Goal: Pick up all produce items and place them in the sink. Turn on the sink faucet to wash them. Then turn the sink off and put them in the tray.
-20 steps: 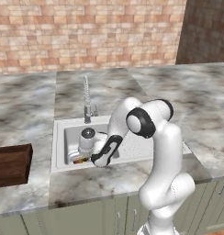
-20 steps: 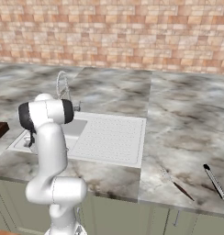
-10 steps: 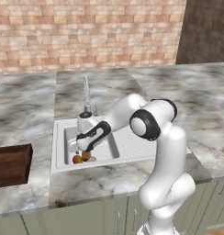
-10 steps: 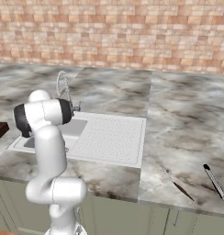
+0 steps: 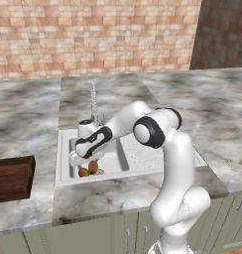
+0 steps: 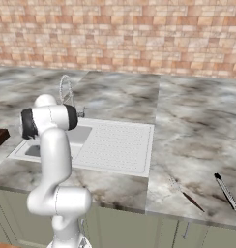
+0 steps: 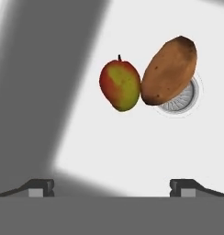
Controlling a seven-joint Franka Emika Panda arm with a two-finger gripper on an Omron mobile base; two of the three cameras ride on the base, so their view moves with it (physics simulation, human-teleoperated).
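Since a second ago the arm has swung left across the sink [image 5: 138, 161], so the gripper [image 5: 76, 158] now hangs over the basin with its jaws spread wide and empty. Beside the sink lie the tray [image 5: 13, 177] at left and the faucet [image 5: 93, 102] behind. From the hand view, the red-and-yellow-green fruit [image 7: 120, 85] touches the brown oval [image 7: 169, 70], which overlaps the drain [image 7: 184, 97].

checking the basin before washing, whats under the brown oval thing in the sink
The round drain lies under the brown oval, which covers most of it; only the lower right edge shows. The red-and-green fruit sits beside the oval on the white basin floor.
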